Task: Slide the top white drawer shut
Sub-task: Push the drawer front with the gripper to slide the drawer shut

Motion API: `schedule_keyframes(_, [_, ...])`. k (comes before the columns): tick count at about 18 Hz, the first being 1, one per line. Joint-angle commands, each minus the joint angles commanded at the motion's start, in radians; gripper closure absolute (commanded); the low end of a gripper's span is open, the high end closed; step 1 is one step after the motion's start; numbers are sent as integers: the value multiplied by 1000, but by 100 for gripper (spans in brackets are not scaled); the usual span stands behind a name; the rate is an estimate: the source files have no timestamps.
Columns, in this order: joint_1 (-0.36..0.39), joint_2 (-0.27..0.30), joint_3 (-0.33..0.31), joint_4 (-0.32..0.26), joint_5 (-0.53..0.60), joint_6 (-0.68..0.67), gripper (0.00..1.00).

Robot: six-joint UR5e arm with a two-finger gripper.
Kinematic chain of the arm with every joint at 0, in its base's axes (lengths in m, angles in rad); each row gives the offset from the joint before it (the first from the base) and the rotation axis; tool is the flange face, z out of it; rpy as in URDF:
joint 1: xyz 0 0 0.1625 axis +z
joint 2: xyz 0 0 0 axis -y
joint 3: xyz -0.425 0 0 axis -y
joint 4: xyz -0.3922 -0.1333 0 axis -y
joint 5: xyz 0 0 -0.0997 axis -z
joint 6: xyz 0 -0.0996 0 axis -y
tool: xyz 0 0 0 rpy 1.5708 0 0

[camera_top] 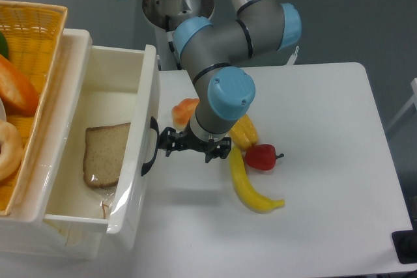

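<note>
— Fixed camera: top white drawer (98, 161) at left, part open, bread slice (104, 154) inside. Gripper (163, 142) pressed against black handle (150, 155); open, not clenched.

— Risk: off-centre push, skewing and jamming drawer short of shut.

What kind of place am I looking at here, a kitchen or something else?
Probably a robotics lab staged as a mock kitchen: a robot arm works at a plain white table, with toy-looking food such as a banana beside a white drawer holding bread.
</note>
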Motion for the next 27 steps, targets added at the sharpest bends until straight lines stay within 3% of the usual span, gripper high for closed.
schedule_keyframes(27, [-123,14,-3,2,-3,-44,0])
